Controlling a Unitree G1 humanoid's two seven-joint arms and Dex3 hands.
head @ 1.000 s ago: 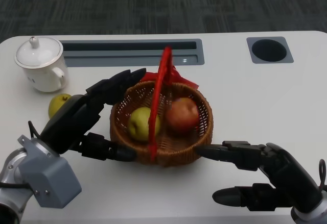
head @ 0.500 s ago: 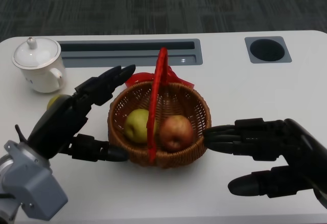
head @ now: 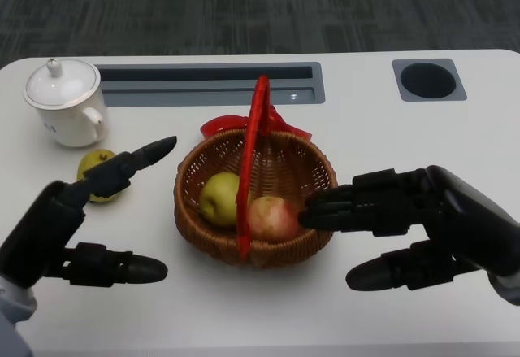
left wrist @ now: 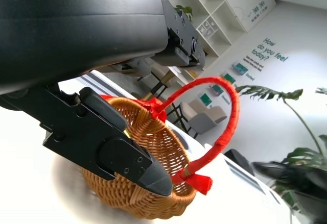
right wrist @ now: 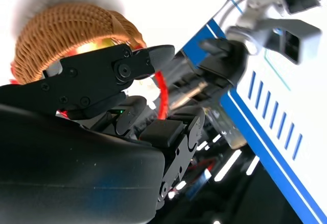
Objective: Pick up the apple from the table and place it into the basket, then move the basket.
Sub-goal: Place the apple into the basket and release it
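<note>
Right hand (head: 422, 227), fingers spread and holding nothing, upper fingertips (head: 313, 211) at the rim of the round woven wicker basket with a red handle (head: 253, 247), just beside the red apple (head: 272, 217) inside. Left hand (head: 73, 223), likewise empty and spread, stands apart from the basket.

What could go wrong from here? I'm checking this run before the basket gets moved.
The right hand has its fingertips at the basket rim beside the red apple; a one-sided push could tip or slide it. The left hand is open and off the basket, giving no support. Its upper finger lies by the green fruit on the table and could knock it.
</note>
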